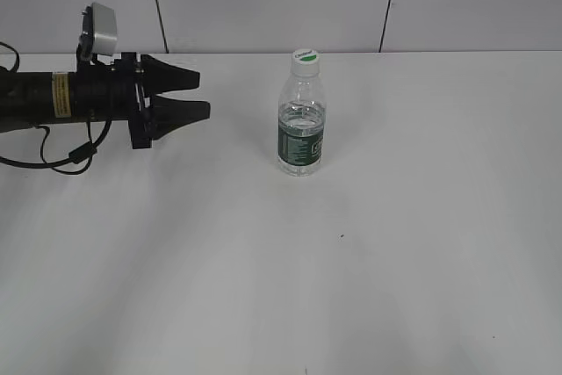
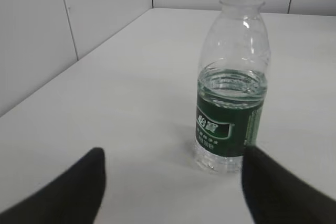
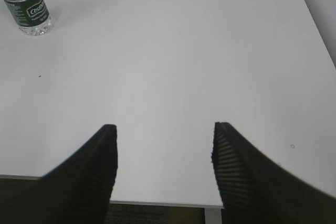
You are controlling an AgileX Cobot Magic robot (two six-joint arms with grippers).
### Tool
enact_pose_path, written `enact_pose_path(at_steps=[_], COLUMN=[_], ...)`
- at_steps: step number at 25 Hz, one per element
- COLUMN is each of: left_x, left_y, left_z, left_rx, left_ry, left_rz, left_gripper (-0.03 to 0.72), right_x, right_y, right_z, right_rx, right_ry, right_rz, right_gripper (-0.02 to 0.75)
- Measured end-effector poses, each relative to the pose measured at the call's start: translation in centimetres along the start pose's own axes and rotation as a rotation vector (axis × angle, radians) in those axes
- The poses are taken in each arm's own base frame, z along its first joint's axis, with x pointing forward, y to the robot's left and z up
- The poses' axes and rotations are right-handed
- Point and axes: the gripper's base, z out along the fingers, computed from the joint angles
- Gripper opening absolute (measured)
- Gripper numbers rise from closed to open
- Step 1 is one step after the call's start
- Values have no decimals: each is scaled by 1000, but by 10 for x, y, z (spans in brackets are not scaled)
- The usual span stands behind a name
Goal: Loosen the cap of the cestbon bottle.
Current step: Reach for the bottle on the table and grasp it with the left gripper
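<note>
cestbon bottle (image 1: 301,120) upright, dark green label, chinese lettering unreadable; cap (image 1: 305,58) on; left hand (image 1: 200,97) wide, apart.

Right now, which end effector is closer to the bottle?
The left end effector, open and level with the bottle, facing it. The right end effector hangs back at the table's edge.

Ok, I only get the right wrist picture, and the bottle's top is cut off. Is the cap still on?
Observer: Yes. The white cap sits on the cestbon bottle, which stands upright.
Operator: Where's the other arm?
Observer: The left gripper hangs left of the bottle, above the table, pointing at it and not touching.
Operator: Is it open?
Observer: Yes, its jaws are apart and empty.
Operator: How full is the bottle?
Observer: About half full of water.
</note>
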Motion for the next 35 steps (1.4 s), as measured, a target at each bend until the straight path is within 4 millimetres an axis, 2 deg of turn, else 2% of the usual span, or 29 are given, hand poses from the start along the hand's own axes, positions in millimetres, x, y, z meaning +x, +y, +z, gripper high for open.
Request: enact_pose_path(at_steps=[2, 5, 11, 18, 22, 26, 35], left_x=[0, 0, -2, -1, 11, 22, 22], left_y=[0, 0, 3, 2, 1, 0, -14], left_z=[0, 0, 0, 0, 5, 20, 71], left_rx=[1, 2, -30, -24, -6, 28, 125], left_ry=[0, 2, -23, -16, -5, 1, -25], left_rz=[0, 1, -19, 88, 78, 74, 80], left_gripper=[532, 594, 544, 538, 538, 538, 538], right_x=[0, 0, 0, 0, 0, 0, 0], right_y=[0, 0, 0, 0, 0, 0, 0], right_z=[0, 0, 0, 0, 0, 0, 0], right_rx=[0, 0, 0, 0, 0, 0, 0], right_ry=[0, 0, 0, 0, 0, 0, 0], right_rz=[0, 0, 0, 0, 0, 0, 0], right_gripper=[443, 443, 443, 443, 443, 443, 443])
